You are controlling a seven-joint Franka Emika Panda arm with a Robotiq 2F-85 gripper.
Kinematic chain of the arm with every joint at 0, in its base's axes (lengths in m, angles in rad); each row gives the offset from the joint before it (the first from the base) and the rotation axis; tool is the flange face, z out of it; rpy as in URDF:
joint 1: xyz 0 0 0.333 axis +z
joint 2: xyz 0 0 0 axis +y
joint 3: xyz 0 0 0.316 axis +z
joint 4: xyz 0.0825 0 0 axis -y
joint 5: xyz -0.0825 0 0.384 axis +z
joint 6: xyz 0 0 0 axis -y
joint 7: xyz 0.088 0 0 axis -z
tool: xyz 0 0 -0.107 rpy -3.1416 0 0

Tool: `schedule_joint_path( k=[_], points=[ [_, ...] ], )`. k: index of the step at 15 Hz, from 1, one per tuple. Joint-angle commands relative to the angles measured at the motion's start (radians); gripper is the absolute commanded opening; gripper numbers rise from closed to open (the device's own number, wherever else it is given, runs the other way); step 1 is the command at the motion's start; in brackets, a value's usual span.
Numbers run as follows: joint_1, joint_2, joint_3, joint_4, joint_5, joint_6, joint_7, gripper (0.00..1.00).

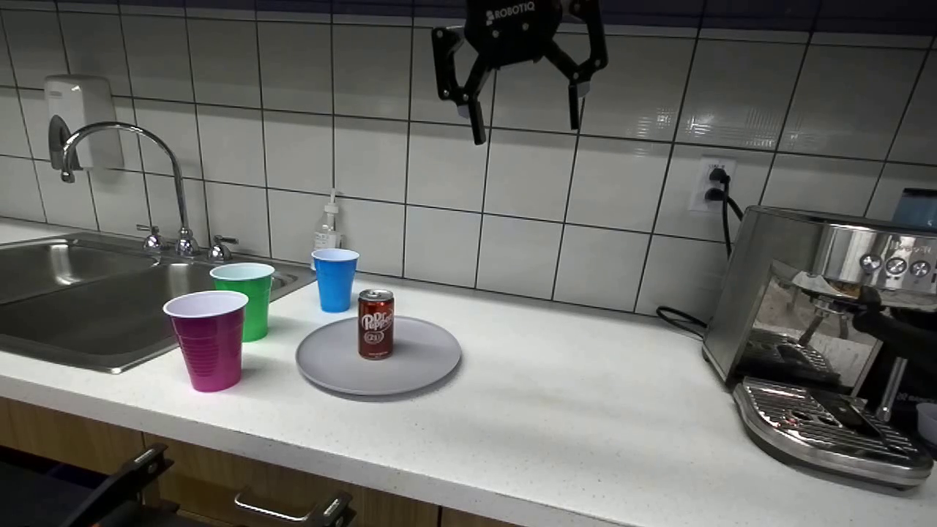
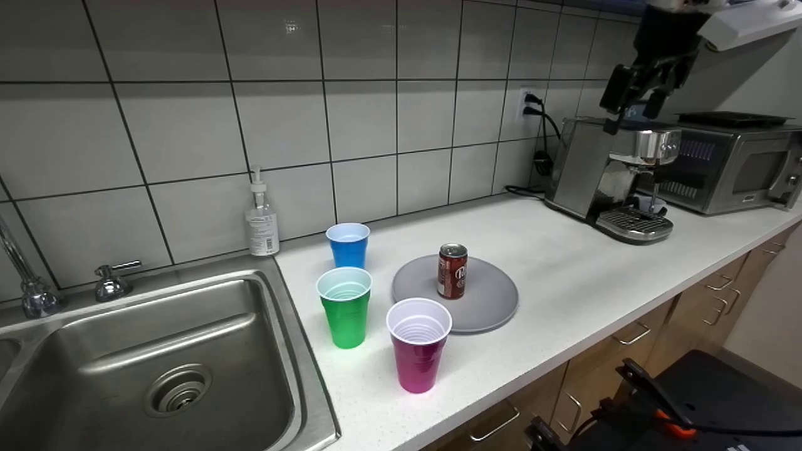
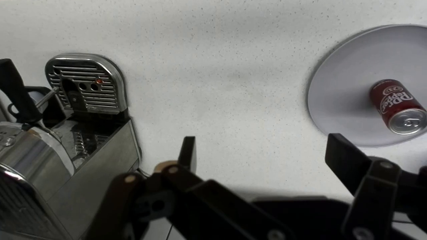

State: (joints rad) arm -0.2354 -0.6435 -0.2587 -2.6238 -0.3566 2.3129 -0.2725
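My gripper (image 1: 527,133) (image 3: 261,136) hangs high above the counter, its jaws spread wide with nothing between them. In the wrist view, bare counter shows through the gap. A dark red Dr Pepper can (image 1: 375,326) (image 2: 452,272) (image 3: 397,106) stands upright on a round grey plate (image 1: 421,359) (image 2: 492,307) (image 3: 337,90), well below the gripper and apart from it. Beside the plate are three upright cups in both exterior views: purple (image 1: 212,348) (image 2: 418,360), green (image 1: 249,304) (image 2: 346,313) and blue (image 1: 335,282) (image 2: 348,250).
A steel espresso machine (image 1: 790,293) (image 2: 579,172) (image 3: 100,176) stands on the counter, with a microwave (image 2: 739,169) past it. At the opposite end are the sink (image 1: 110,351) (image 2: 263,376), its faucet (image 1: 176,176) and a pump bottle (image 2: 261,225). The tiled wall (image 1: 439,234) runs behind.
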Motion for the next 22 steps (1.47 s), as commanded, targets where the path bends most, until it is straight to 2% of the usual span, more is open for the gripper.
schedule_joint_path(
  k=[1,6,11,17,22],
  points=[
    [0.005,-0.011,0.017,-0.045,0.006,0.056,0.004,1.00],
    [0.026,0.023,0.042,-0.098,0.014,0.113,0.020,1.00],
    [0.074,0.090,0.088,-0.091,0.052,0.115,0.054,1.00],
    [0.150,0.223,0.145,-0.010,0.106,0.105,0.049,1.00],
    [0.187,0.384,0.136,0.098,0.145,0.123,0.017,1.00]
  ],
)
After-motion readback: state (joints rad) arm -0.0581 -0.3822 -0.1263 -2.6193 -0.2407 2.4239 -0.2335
